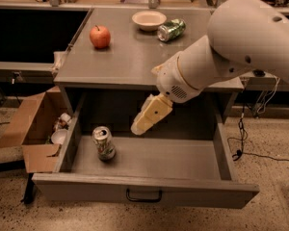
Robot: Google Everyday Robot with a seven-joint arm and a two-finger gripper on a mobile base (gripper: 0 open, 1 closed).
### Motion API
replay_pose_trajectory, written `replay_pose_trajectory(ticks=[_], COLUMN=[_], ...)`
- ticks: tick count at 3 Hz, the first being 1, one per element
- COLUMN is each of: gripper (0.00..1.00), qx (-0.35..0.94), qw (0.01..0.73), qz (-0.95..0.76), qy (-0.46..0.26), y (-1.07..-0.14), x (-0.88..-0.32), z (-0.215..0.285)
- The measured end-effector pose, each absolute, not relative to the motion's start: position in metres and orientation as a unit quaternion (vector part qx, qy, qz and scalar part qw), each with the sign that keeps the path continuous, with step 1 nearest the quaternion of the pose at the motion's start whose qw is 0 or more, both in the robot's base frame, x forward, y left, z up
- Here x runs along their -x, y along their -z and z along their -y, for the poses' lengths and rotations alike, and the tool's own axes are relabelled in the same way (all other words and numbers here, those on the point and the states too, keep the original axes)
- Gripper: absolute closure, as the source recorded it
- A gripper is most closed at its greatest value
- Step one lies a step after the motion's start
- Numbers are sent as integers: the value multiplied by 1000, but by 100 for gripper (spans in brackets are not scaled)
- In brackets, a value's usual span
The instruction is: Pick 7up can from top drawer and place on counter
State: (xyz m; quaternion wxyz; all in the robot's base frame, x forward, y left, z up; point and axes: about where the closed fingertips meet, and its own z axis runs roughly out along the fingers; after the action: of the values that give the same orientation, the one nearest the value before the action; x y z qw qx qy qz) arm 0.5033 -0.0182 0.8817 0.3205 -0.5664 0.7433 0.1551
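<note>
The 7up can [103, 142] stands upright in the left part of the open top drawer [183, 160], pale with green patches and a silver top. My gripper [138, 127] hangs from the big white arm over the drawer's middle, pointing down and left, a short way right of and above the can, not touching it. The grey counter [125, 57] is the cabinet top just above the drawer.
On the counter sit a red apple [100, 36], a white bowl [149, 19] and a shiny green can [171, 29] lying on its side. An open cardboard box [33, 124] with cups stands on the floor left of the cabinet. Cables lie on the floor at right.
</note>
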Motion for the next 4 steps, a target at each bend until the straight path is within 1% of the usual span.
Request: replay_pose_trajectory(ticks=[2, 3, 4], gripper=[0, 0, 0], qx=[579, 581, 583], qw=[307, 314, 317], qz=[-737, -731, -729], qy=[-169, -172, -169], y=[-817, -785, -784], x=[-518, -526, -525], z=[-31, -62, -64])
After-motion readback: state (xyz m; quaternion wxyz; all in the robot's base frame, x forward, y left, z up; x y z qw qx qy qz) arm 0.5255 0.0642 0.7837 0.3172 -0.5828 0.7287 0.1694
